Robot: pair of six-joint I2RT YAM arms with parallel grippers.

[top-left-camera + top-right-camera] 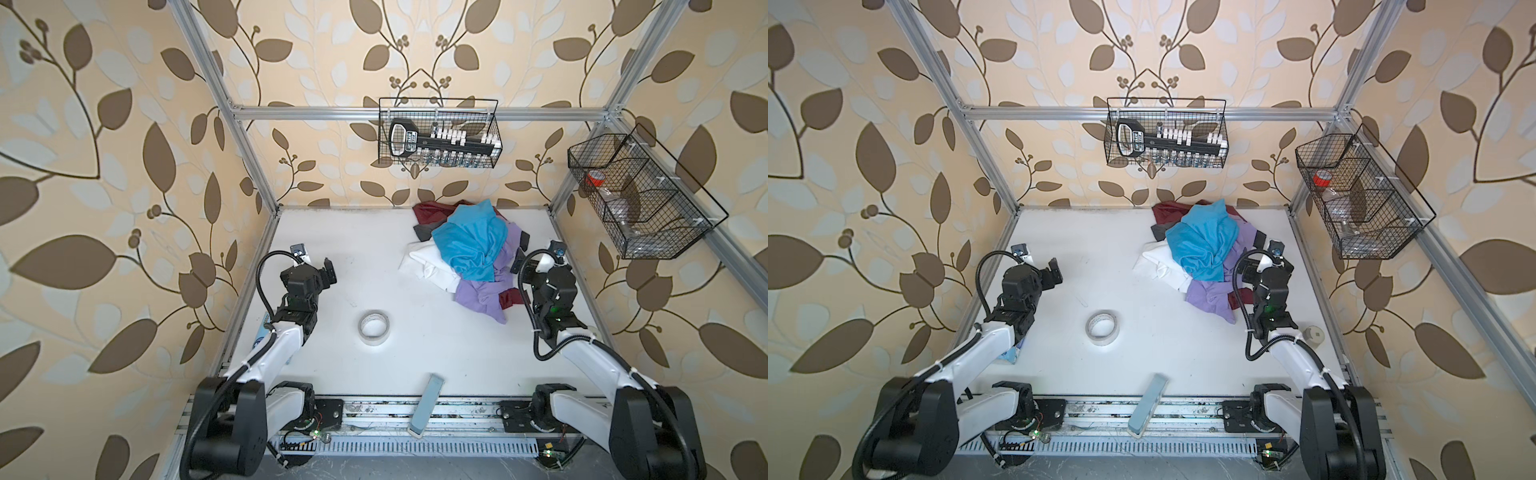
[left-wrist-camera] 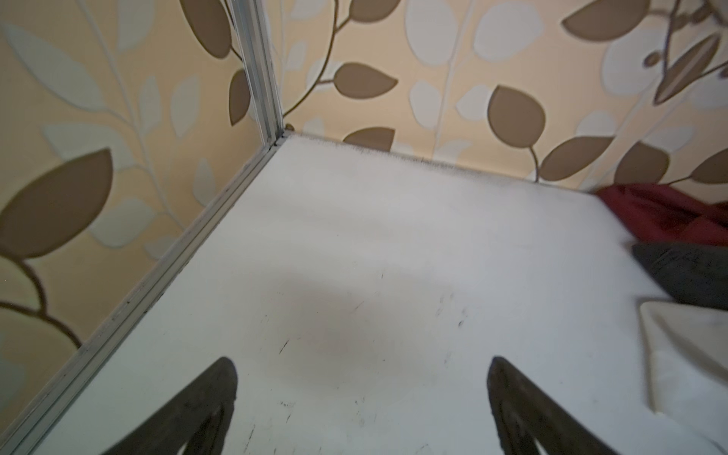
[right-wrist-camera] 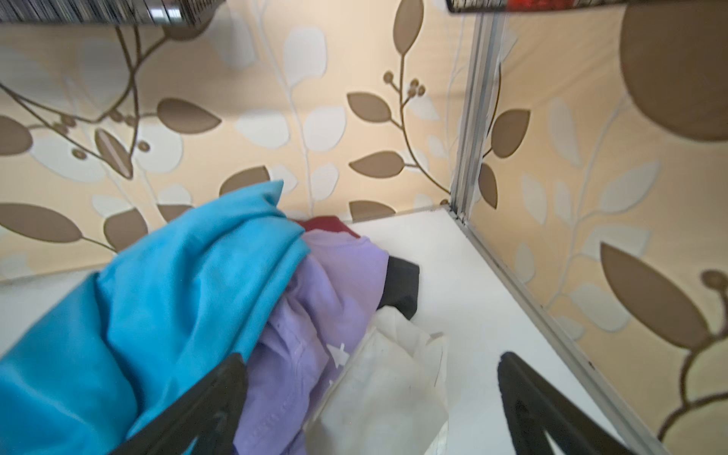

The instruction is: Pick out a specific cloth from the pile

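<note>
"Two things hang on the leaf-patterned walls (image 1: 104,166) over a white table (image 1: 415,365): a wire basket (image 1: 438,133) at the back, a wire rack (image 1: 640,199) at the right. What lies on the table?"

"A tape roll (image 1: 374,327) near the middle, and the pile (image 1: 469,249) toward the far right corner — bright blue on top, lavender, maroon and dark grey beneath. The cloth (image 1: 424,266) (plain white) sticks out at the pile's left side, resting on the table."

"And the arms?"

"The left gripper (image 1: 329,272) hangs over bare table, well apart from the pile, jaws spread, nothing between them. The right gripper (image 3: 372,360) sits just beside the pile's right edge, jaws equally wide, gripping nothing."

"Do the wrist views add anything?"

"The right one shows thin white fabric (image 3: 386,378) between the fingers (image 3: 220,394) — unseen from above. The left one catches the cloth's edge (image 2: 685,354)."
</note>
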